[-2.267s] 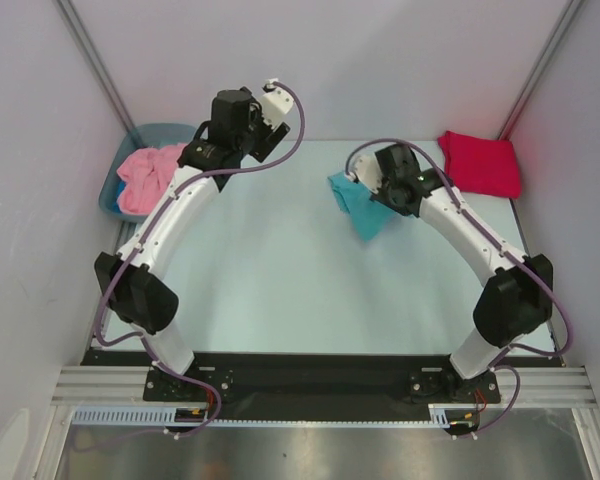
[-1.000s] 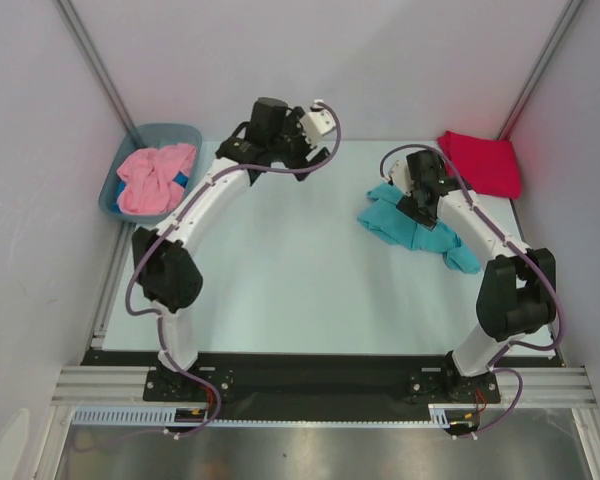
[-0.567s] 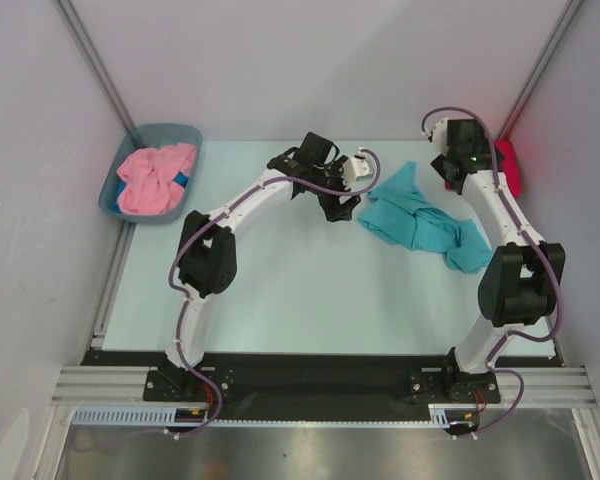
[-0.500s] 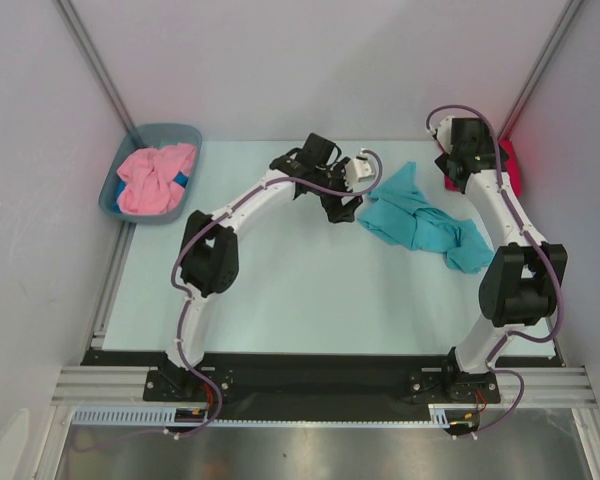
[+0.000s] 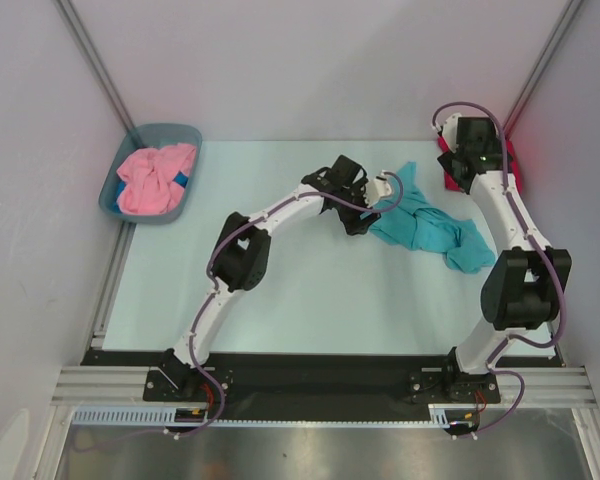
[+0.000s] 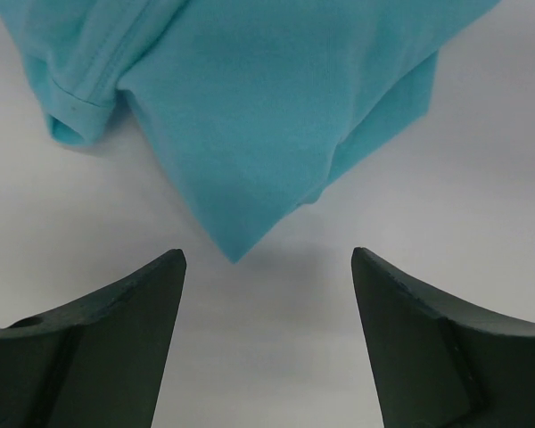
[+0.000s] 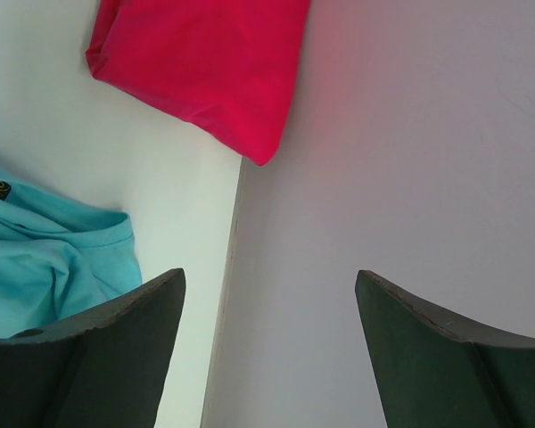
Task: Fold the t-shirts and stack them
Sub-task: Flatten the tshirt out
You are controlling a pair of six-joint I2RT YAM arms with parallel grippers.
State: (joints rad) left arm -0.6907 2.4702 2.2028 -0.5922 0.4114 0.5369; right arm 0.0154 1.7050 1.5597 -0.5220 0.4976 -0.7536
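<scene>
A crumpled turquoise t-shirt (image 5: 425, 222) lies on the table at the right of centre. My left gripper (image 5: 364, 216) hovers at its left edge, open. In the left wrist view a pointed corner of the turquoise shirt (image 6: 250, 107) reaches just short of the gap of the left gripper (image 6: 267, 259), and nothing is between the fingers. My right gripper (image 5: 460, 172) is open in the far right corner, over the folded crimson t-shirt (image 5: 511, 170). The right wrist view shows the right gripper (image 7: 269, 276) empty, with the crimson shirt (image 7: 205, 62) ahead. A pink t-shirt (image 5: 155, 178) lies bunched in the tub.
The grey-blue tub (image 5: 130, 150) stands at the far left corner. The booth's right wall (image 7: 410, 134) meets the table close beside my right gripper. Part of the turquoise shirt (image 7: 45, 267) lies to that gripper's left.
The right arm has left the turquoise shirt on the table and swung back to the far right corner. The left arm has stretched rightwards to the shirt's left edge.
</scene>
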